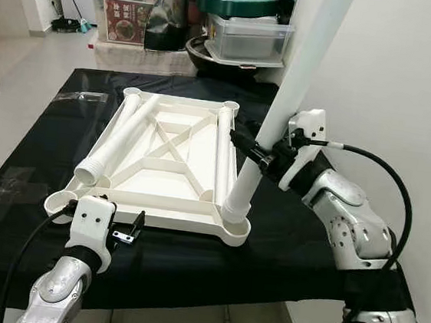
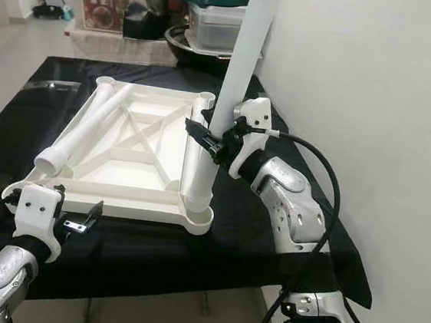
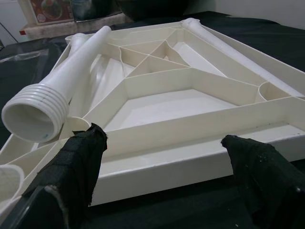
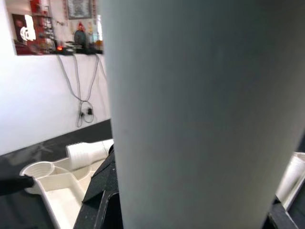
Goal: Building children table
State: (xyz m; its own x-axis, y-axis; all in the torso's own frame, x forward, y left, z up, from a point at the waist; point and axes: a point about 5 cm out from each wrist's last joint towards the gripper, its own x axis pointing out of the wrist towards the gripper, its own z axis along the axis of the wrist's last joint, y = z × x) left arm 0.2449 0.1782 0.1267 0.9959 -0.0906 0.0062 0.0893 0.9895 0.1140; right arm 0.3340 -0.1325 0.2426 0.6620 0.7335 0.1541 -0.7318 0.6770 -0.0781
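Tabletop [image 1: 170, 164] lies upside down, ribs up, on a black cloth [image 1: 284, 238] over the work surface. White plastic, X-brace in the middle, round socket at each corner.

Right gripper [image 1: 256, 155]: fingers clamped on an upright leg [image 1: 287, 100], about a third of the way up it. Leg's lower end sits in the near-right corner socket [image 1: 234, 227]. Leg leans slightly, top toward the wall. Threads not visible at the joint, so can't say how far it's seated. In the right wrist view the leg [image 4: 190, 114] sits right against the lens, one black finger [image 4: 102, 191] showing beside it.

Left gripper [image 1: 127, 229]: fingers spread, holding nothing, hovering just off the tabletop's near edge, close to the near-left socket [image 1: 61, 203]. In the left wrist view both pads [image 3: 81, 162] flank the near rim [image 3: 190, 152]; looks like a small gap, though contact on the left pad is hard to judge.

Loose leg [image 1: 117, 140] lies along the tabletop's left side, threaded open end [image 3: 33, 114] pointing toward the robot. Another leg [image 1: 223, 151] lies along the right side, running from the far-right socket [image 1: 231, 106] toward the upright one.

Behind the table: storage bins [image 1: 248, 38], green lid [image 1: 236, 2], orange-lidded box [image 1: 128, 6] on a cloth-covered stand. White wall [image 1: 408, 89] on the right.
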